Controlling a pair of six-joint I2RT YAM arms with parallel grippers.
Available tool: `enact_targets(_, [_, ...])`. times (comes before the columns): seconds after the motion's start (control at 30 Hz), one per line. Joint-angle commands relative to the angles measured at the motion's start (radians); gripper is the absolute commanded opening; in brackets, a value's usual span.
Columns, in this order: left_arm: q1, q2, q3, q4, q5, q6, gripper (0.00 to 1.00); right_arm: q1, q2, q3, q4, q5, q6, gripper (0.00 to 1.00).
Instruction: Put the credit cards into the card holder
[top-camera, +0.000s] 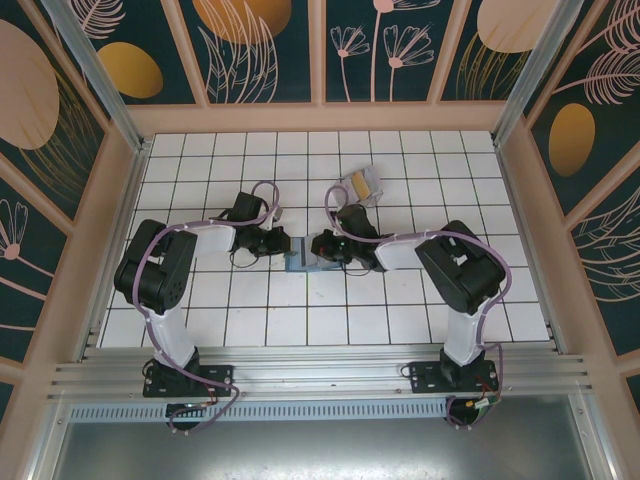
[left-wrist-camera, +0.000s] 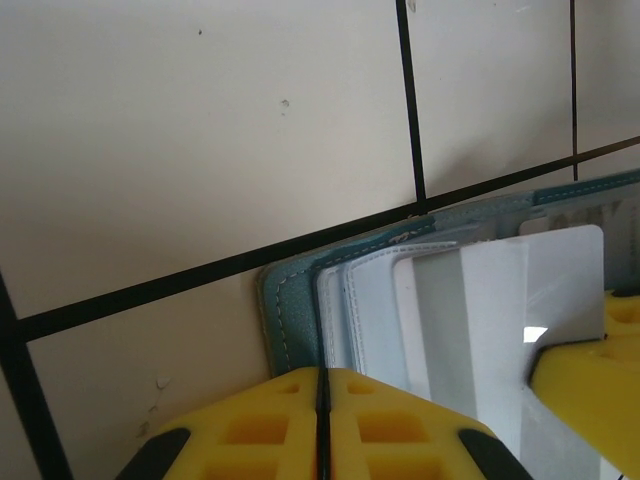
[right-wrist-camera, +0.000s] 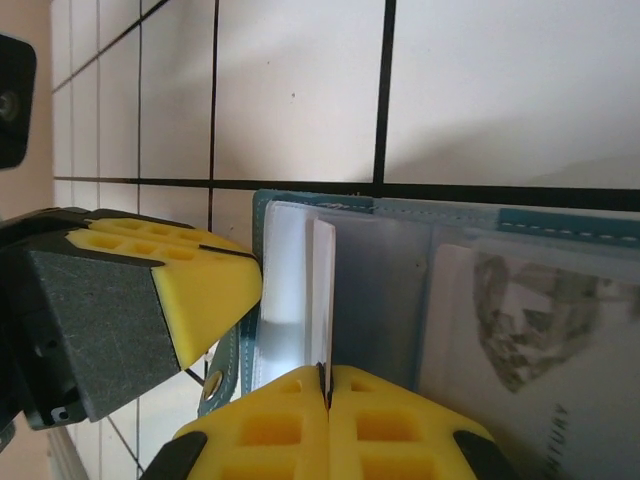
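- Your left fingers (left-wrist-camera: 300, 410) are clamping the card holder (left-wrist-camera: 290, 320) by its edge, steadying it on the tabletop (left-wrist-camera: 200, 150).
- Your right fingers (right-wrist-camera: 300, 392) are pinching one credit card (right-wrist-camera: 323, 290) edge-on, its long axis running straight ahead over the holder's pocket.
- Spare cards (top-camera: 362, 185) are lying beyond the right arm.

Card holder (top-camera: 299, 262): teal-blue bifold, open on the white grid, paler blue-grey inner faces up. 1 pale silvery card (left-wrist-camera: 500, 330) stands on edge at its inner pockets. Remaining cards (top-camera: 362, 185), silvery plus 1 gold-yellow, bunched well beyond the holder, rightward.
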Motion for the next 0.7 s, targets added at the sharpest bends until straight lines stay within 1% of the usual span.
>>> enact_targets(0.0, [-0.004,0.019,-0.024,-0.008,0.018,-0.013,0.11,0.035,0.026,0.037,-0.13,0.082,-0.059,0.05])
enact_targets(0.1, [-0.004,0.018,-0.021,-0.009,0.016,-0.011,0.11,0.03,-0.006,0.026,-0.159,0.113,-0.068,0.12])
enact_targets(0.3, [-0.005,0.02,-0.016,-0.016,0.014,-0.008,0.11,0.02,-0.078,0.069,-0.29,0.178,-0.134,0.32])
enact_targets(0.4, [-0.004,0.021,-0.016,-0.016,0.011,-0.009,0.11,0.018,-0.099,0.093,-0.33,0.187,-0.155,0.36])
enact_targets(0.5, [-0.005,0.019,-0.017,-0.015,0.012,-0.011,0.11,0.017,-0.106,0.108,-0.354,0.193,-0.169,0.36])
enact_targets(0.53, [-0.005,0.018,-0.017,-0.016,0.012,-0.011,0.11,0.016,-0.104,0.11,-0.354,0.192,-0.171,0.33])
enact_targets(0.67, [-0.004,0.018,-0.015,-0.016,0.014,-0.012,0.11,0.012,-0.075,0.112,-0.337,0.172,-0.171,0.15])
